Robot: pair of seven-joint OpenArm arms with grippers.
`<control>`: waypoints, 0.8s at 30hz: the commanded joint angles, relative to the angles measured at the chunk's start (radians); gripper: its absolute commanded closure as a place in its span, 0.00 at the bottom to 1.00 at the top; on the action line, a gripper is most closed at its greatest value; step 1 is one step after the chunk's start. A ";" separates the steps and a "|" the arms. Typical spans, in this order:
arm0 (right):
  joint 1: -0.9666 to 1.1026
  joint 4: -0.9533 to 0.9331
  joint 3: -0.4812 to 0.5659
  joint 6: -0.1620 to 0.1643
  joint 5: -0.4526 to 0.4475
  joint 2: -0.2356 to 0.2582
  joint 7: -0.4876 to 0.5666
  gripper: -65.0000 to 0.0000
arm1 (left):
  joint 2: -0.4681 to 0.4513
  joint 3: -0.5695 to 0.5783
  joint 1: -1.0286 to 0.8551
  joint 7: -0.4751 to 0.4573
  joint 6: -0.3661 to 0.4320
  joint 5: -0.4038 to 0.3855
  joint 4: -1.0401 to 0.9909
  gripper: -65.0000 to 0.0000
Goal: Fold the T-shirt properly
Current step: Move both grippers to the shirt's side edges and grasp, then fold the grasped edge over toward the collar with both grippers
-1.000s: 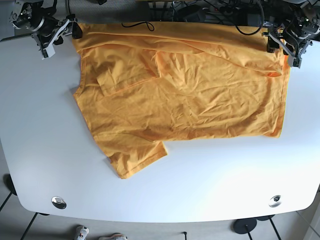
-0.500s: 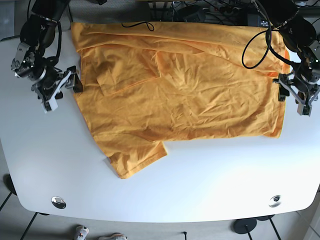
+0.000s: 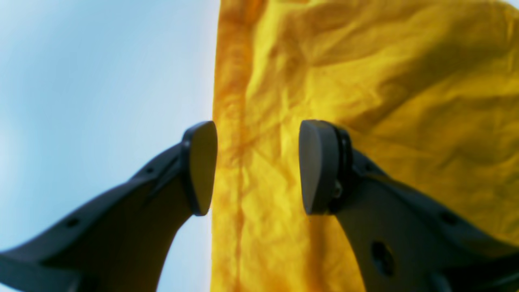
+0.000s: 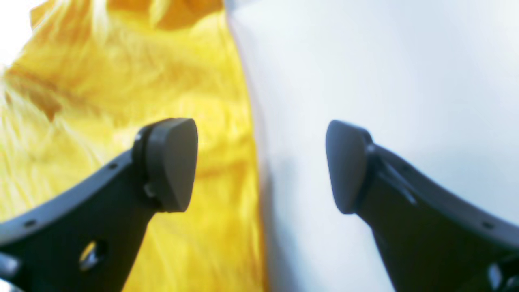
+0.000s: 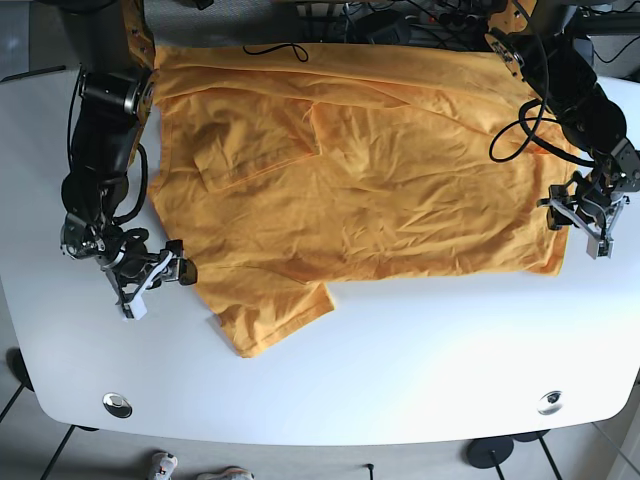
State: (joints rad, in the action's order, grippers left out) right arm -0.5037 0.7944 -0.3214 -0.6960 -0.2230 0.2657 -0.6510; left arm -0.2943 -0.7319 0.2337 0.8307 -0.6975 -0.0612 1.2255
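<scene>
The wrinkled orange cotton T-shirt lies spread flat across the far half of the white rounded counter, one sleeve already turned in over the chest and the other sleeve poking out toward the near edge. The left claw hangs with its dark pads parted, straddling the straight hemmed edge of the shirt, one pad over bare counter and one over cloth, nothing pinched; that placement reads like a line-up to nip the hem for a fold. The right claw mirrors it on the opposite side, spread wide, one pad above orange fabric, the other above white surface, also gripping nothing. In the base view both sit low beside the shirt's two side edges, well apart. No bins, trays or boxes appear anywhere, so nothing is contained in anything.
</scene>
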 commanded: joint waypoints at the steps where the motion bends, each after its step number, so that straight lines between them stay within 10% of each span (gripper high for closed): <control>1: -0.062 -0.074 0.021 -0.002 -0.019 0.027 0.067 0.27 | -0.035 -0.002 0.022 -0.054 -0.001 -0.016 -0.008 0.55; 10: -0.059 -0.108 0.080 -0.002 -0.020 -0.075 0.098 0.30 | -0.104 -0.002 0.105 -0.123 -0.001 -0.018 -0.118 0.47; 16: -0.056 -0.106 0.078 -0.002 -0.017 -0.087 0.101 0.88 | -0.104 0.005 0.177 -0.153 0.141 -0.018 -0.223 0.24; 24: -0.056 -0.105 0.078 -0.002 -0.025 -0.085 0.101 0.97 | -0.105 0.147 0.247 -0.296 0.149 -0.018 -0.468 0.24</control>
State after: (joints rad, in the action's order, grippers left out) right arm -0.5289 0.6746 -0.2420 -0.6952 -0.2329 0.1711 -0.5610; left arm -0.3748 -0.5842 0.4530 0.5560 -0.5491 -0.0669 0.7395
